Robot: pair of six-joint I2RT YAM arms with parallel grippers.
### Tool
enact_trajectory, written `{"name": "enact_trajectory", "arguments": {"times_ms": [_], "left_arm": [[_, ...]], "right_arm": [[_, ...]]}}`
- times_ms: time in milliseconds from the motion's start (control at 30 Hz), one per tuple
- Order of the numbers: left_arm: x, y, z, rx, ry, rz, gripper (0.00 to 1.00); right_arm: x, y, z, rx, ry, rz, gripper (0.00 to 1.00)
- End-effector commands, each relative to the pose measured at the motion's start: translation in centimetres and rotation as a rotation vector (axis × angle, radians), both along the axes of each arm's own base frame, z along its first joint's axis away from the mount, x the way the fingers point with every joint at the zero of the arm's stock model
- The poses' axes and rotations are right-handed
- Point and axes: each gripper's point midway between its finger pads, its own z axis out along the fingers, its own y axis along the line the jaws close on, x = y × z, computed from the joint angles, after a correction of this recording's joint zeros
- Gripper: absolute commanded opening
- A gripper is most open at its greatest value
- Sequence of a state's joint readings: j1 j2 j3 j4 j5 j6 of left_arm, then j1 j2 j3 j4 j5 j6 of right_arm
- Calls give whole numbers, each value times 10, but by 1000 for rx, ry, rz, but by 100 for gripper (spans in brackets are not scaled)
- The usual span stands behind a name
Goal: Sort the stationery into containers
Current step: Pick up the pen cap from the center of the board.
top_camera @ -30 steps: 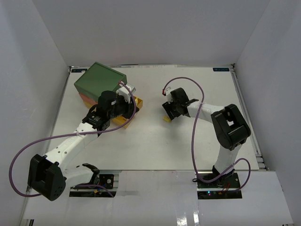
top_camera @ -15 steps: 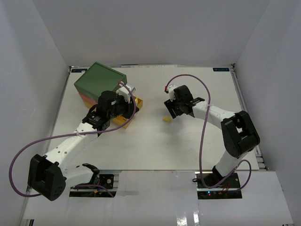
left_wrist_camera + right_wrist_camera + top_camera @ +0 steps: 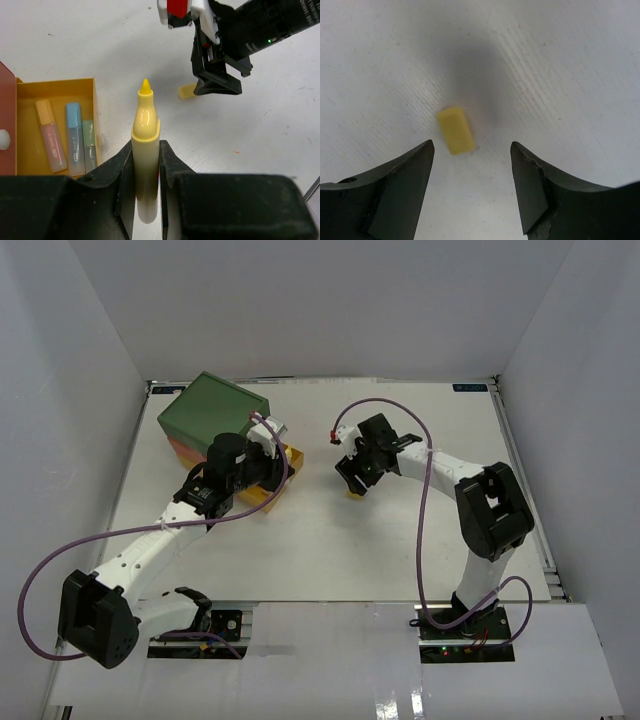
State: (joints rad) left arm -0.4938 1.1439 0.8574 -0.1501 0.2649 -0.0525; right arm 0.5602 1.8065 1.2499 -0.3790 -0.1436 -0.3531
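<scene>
bench (image 3: 400, 550): white, white walls (image 3: 320, 310) on three sides | chest (image 3: 212, 408): one, far-left corner, yellow drawer (image 3: 55, 86) pulled out, three markers (image 3: 70, 137) inside | left gripper (image 3: 146, 155): clamped on one uncapped yellow marker (image 3: 145, 127) near the drawer | right gripper (image 3: 472, 175): jaws wide over one yellow cap (image 3: 455, 131) mid-bench, well apart from chest and edges

yellow drawer (image 3: 294, 460): mostly under left arm (image 3: 150, 545) | orange-red drawer (image 3: 6, 110): cut by left edge
</scene>
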Motion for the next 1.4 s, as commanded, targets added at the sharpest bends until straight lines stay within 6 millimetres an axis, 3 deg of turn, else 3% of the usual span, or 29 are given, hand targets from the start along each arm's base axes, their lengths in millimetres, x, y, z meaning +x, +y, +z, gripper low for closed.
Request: {"name": "enact_trajectory", "arguments": {"times_ms": [0, 267, 633, 900, 1000, 1033, 1133, 1200, 1300, 1367], "left_arm": [[-1, 4, 14, -19, -43, 14, 2], [0, 6, 18, -21, -56, 24, 2], [-1, 6, 19, -24, -59, 26, 2], [-1, 4, 17, -24, -52, 16, 2], [-1, 3, 16, -26, -45, 11, 2], [-2, 3, 17, -29, -47, 10, 2], [-2, 2, 17, -30, -46, 6, 2], [-2, 2, 17, -34, -45, 4, 2], [-4, 1, 19, -42, -46, -3, 2], [-6, -2, 23, -58, -53, -19, 2]], "right_arm": [[-7, 11, 1, -23, 21, 75, 69], [-16, 20, -14, -91, 29, 138, 68], [-11, 19, -33, -177, 27, 131, 63], [-12, 17, -44, -218, 30, 135, 49], [-14, 15, -41, -221, 22, 130, 43], [-14, 14, -38, -218, 16, 128, 35], [-12, 10, -31, -225, -11, 105, 25], [-10, 8, -27, -224, -31, 87, 24], [-6, 9, -11, -196, -62, 35, 15], [0, 13, 10, -148, -107, 1, 11]]}}
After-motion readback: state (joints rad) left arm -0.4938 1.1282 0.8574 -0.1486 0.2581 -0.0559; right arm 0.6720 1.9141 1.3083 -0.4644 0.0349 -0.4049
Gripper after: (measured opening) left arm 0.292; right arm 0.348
